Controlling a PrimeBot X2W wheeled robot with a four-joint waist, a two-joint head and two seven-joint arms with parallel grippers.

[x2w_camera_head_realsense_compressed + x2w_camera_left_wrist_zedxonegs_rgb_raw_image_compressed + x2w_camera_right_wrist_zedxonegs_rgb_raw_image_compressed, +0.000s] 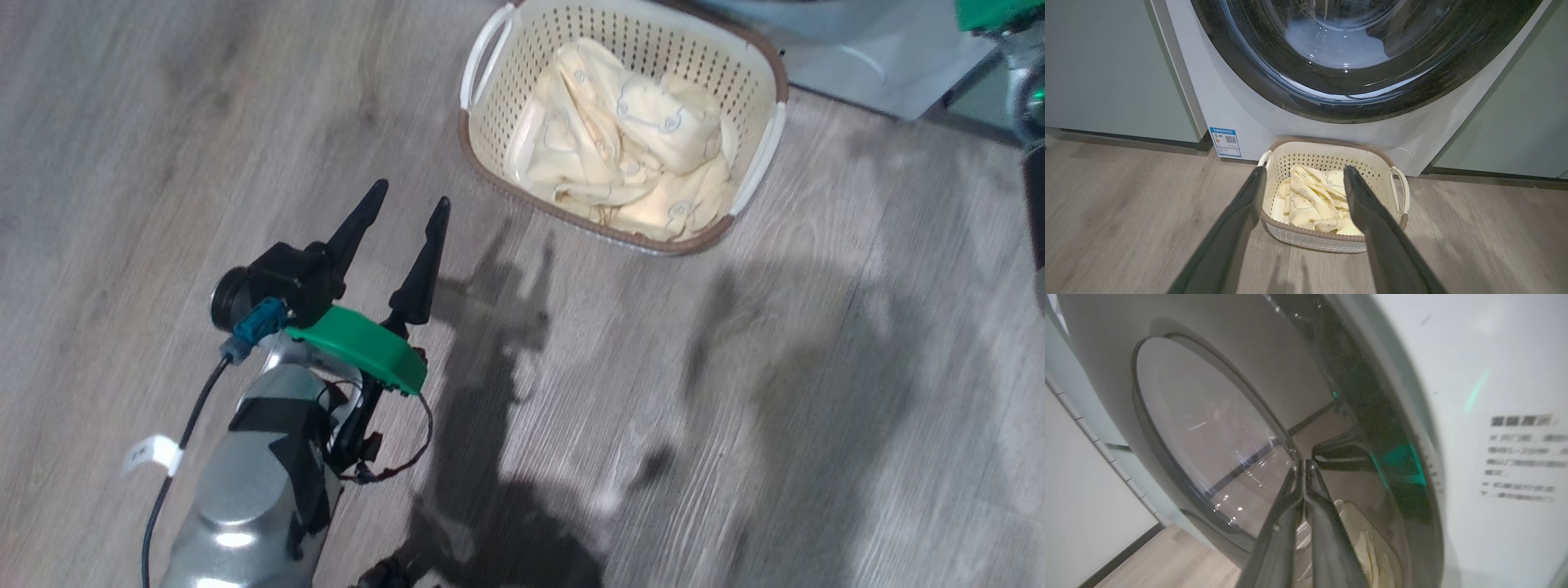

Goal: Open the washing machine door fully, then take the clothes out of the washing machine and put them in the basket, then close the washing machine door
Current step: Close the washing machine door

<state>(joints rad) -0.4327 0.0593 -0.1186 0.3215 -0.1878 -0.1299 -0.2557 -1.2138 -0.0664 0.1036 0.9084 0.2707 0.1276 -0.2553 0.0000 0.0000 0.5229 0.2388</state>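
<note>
The cream basket (653,37) stands on the floor with the pale yellow clothes (629,147) piled inside. My left gripper (411,193) hangs open and empty above the floor, a short way in front of the basket. In the left wrist view its fingers frame the basket (1327,241) and clothes (1310,200), which sit right before the white washing machine (1241,106). The washing machine door (1274,69) lies flat against the front. My right gripper (1303,463) is shut, empty, tips at the door's glossy black rim (1372,428) beside the glass (1208,428).
Pale green cabinets (1106,69) flank the washer on both sides. A blue label (1225,141) sits low on its front. Part of my right arm (1035,212) shows at the head view's right edge. Grey wood floor (653,408) lies open around the basket.
</note>
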